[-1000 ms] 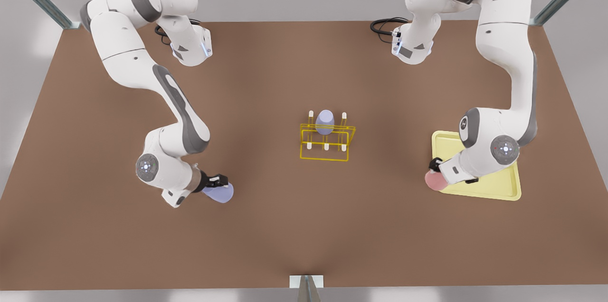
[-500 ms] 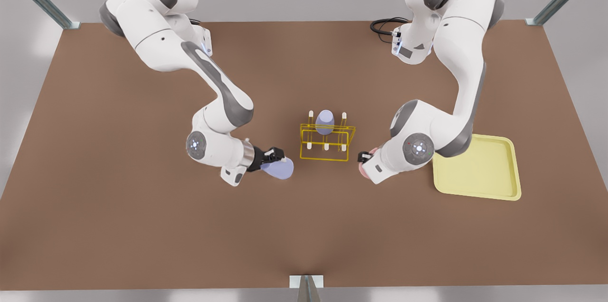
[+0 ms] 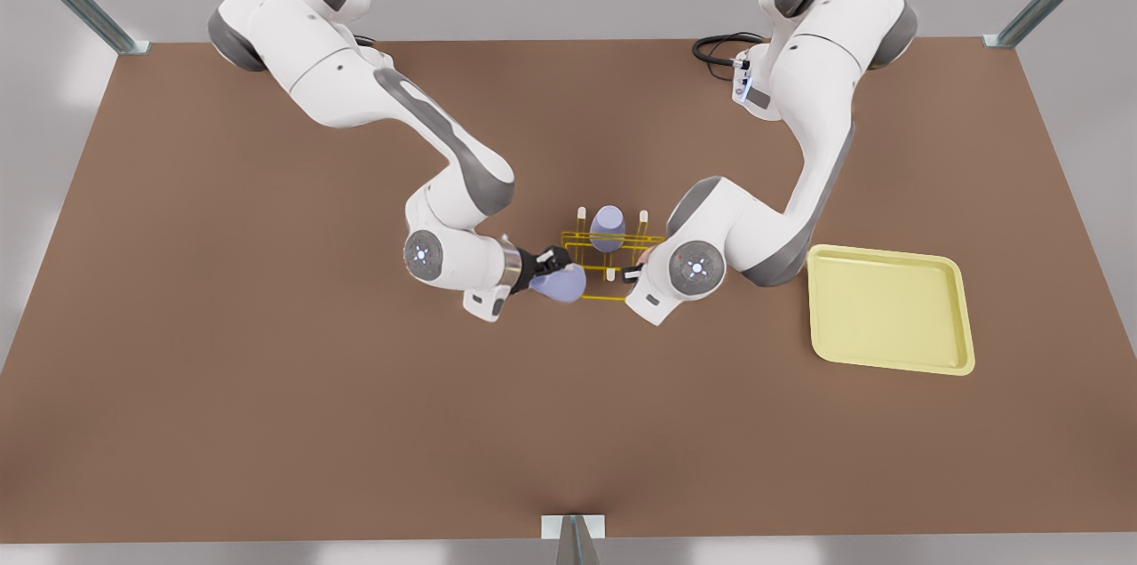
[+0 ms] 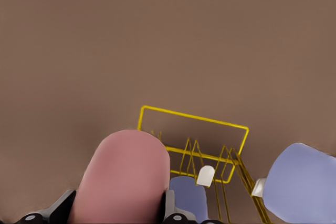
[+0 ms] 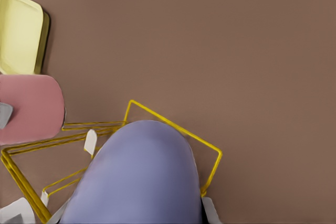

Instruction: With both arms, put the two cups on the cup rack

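Left gripper [image 4: 118, 214] pinches the pink cup [image 4: 123, 174], right gripper [image 3: 552, 266] the lavender cup [image 3: 560, 284] – flanking the cup rack [image 3: 593, 297] at 3 and 9 o'clock, ready for the pegs

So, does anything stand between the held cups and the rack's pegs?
Nothing visible. The left gripper with the pink cup and right gripper with the lavender cup hang at the cup rack's near pegs; another lavender cup occupies a far peg.

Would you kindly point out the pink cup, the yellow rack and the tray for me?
pink cup [image 4: 126, 177]: left wrist view, middle of its side wall.
yellow rack [image 4: 194, 118]: left wrist view, far wire of its frame.
tray [image 3: 888, 312]: front view, bare floor of the tray.
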